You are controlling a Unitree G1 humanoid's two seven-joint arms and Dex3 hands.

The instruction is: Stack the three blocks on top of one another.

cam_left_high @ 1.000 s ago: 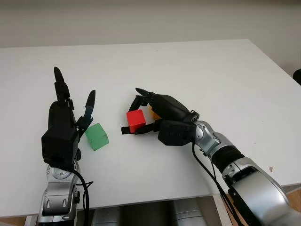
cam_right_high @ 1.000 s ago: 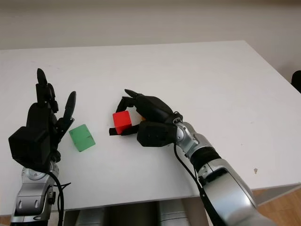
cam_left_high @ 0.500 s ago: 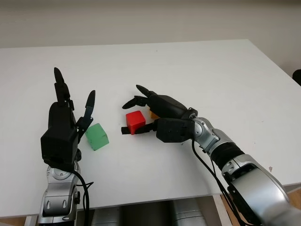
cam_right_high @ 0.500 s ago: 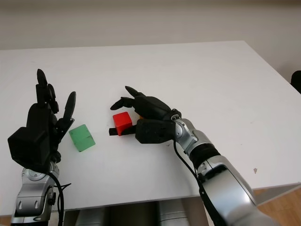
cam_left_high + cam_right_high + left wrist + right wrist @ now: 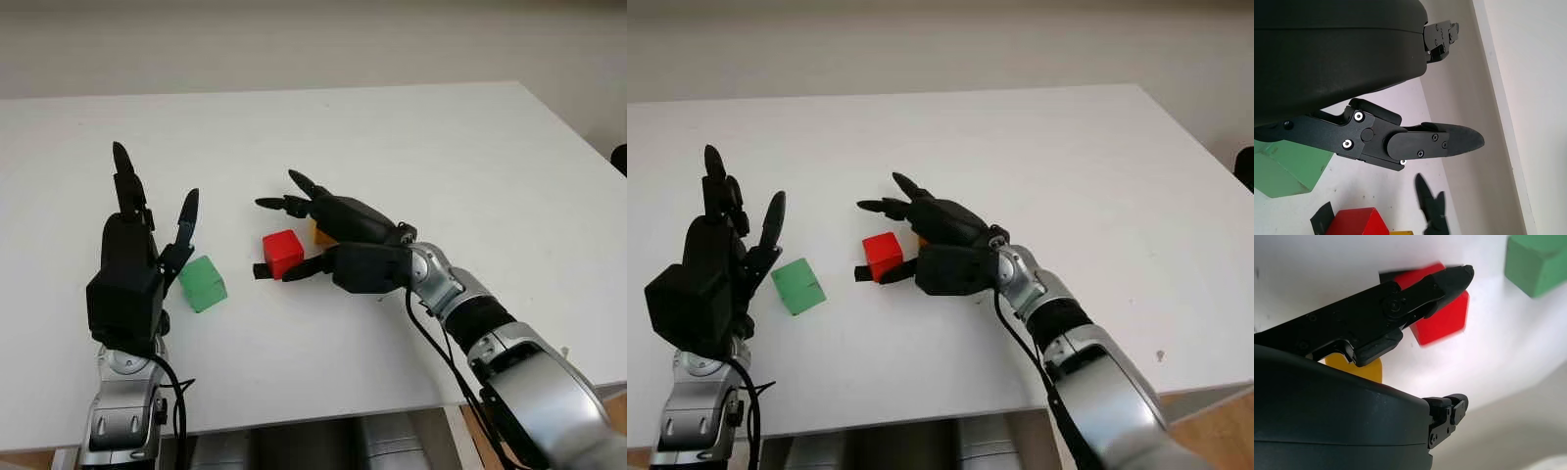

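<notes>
A red block stands on the white table, just left of a yellow block that my right hand partly hides. My right hand is open around the red block. Its upper fingers are lifted above and behind the block. Its thumb lies along the block's near side. A green block sits further left, also seen as the green block in the right wrist view. My left hand is open and held upright, just left of the green block.
The white table's far edge meets a pale wall. Its right edge runs well to the right of my right forearm. The three blocks sit in a row near the table's middle front, with bare table behind and to the right.
My right hand's fingers have lifted off the red block, which now stands free on the table. The left hand and green block have not moved.
</notes>
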